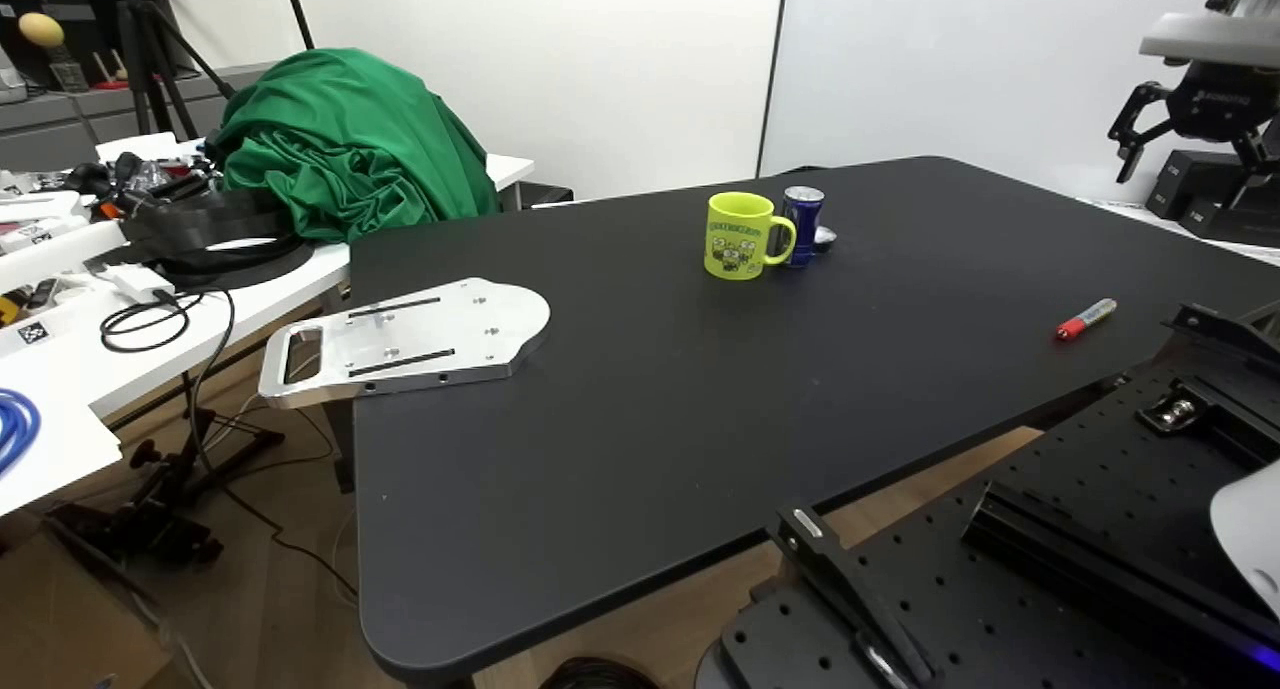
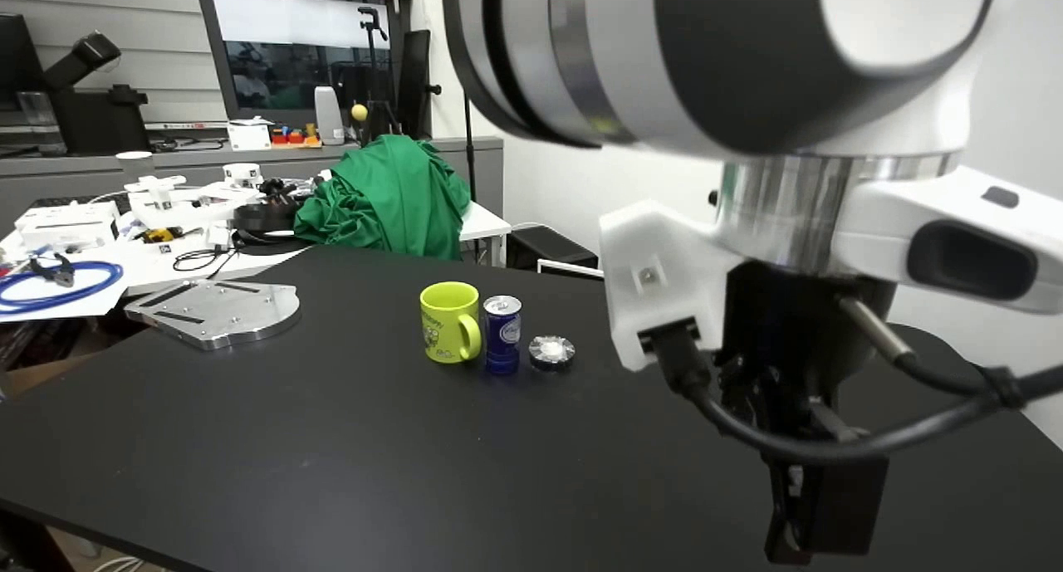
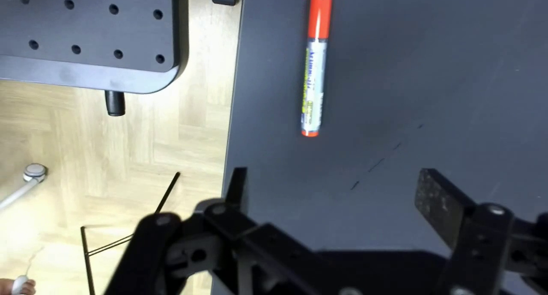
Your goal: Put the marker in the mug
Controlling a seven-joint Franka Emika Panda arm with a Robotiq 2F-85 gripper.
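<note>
The marker point(image 1: 1087, 319), white-labelled with a red cap, lies flat on the black table near its edge on the robot's side. In the wrist view the marker point(image 3: 316, 68) lies beyond the fingertips, red cap away from them. It does not show in the exterior view where the arm fills the right. The yellow-green mug point(image 1: 735, 234) stands upright with its handle toward a blue can; it also shows in an exterior view point(image 2: 448, 323). My gripper point(image 3: 334, 175) is open and empty, above the table and apart from the marker; it shows in both exterior views point(image 1: 1183, 181) point(image 2: 818, 539).
A blue can point(image 2: 502, 335) stands beside the mug's handle, with a dark tape roll point(image 2: 551, 353) beside it. A silver metal plate point(image 1: 430, 334) overhangs the table's far end. A green cloth point(image 1: 350, 149) lies on a side table. A perforated black platform point(image 3: 90, 29) borders the table edge.
</note>
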